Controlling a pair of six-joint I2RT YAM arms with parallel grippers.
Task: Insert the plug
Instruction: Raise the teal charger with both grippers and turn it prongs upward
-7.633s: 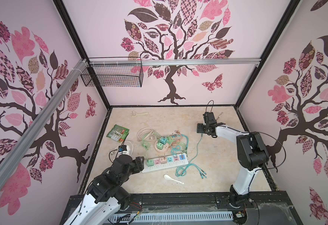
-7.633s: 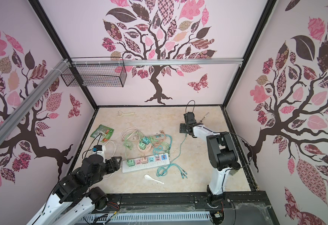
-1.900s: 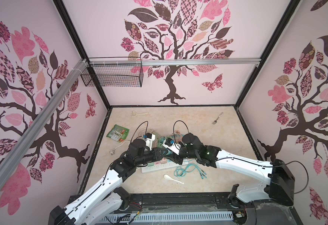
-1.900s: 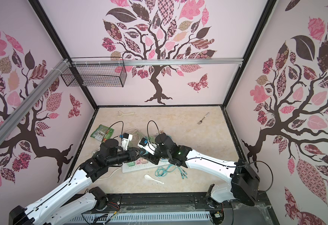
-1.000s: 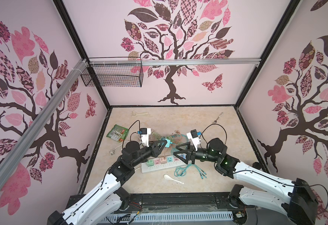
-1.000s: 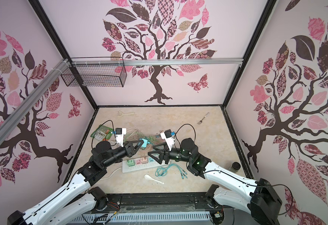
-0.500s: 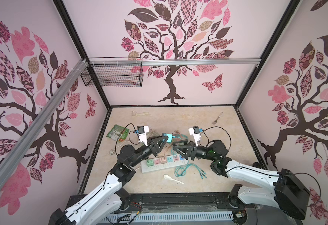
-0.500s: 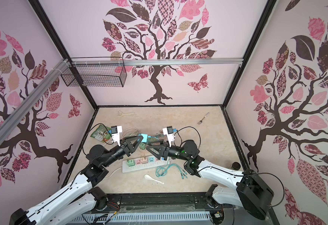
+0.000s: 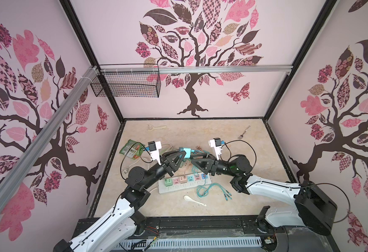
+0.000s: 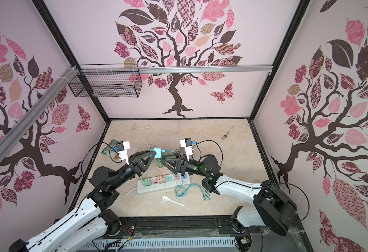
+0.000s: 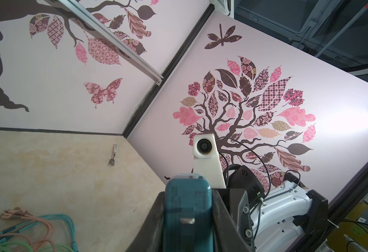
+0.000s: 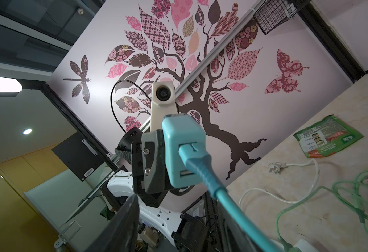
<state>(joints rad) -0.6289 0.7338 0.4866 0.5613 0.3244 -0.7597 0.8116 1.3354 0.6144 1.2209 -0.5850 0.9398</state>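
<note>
The boxy, smooth teal plastic plug [image 12: 184, 150] is held in mid-air, pinched between the left gripper's [image 9: 183, 153] black fingers. Its round, rubbery cable [image 12: 213, 181] runs between the spread jaws of the right gripper [image 9: 193, 159], just beside the plug. The long white power strip [image 9: 163, 189] lies below.

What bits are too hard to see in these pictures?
- Right pincer: whether it touches the teal cable; its fingers are blurred and cut off by the right wrist view's edge.
- Square teal charger block: one end cut off by the left wrist view's edge.
- Long white power strip: free sockets too small in both top views.
</note>
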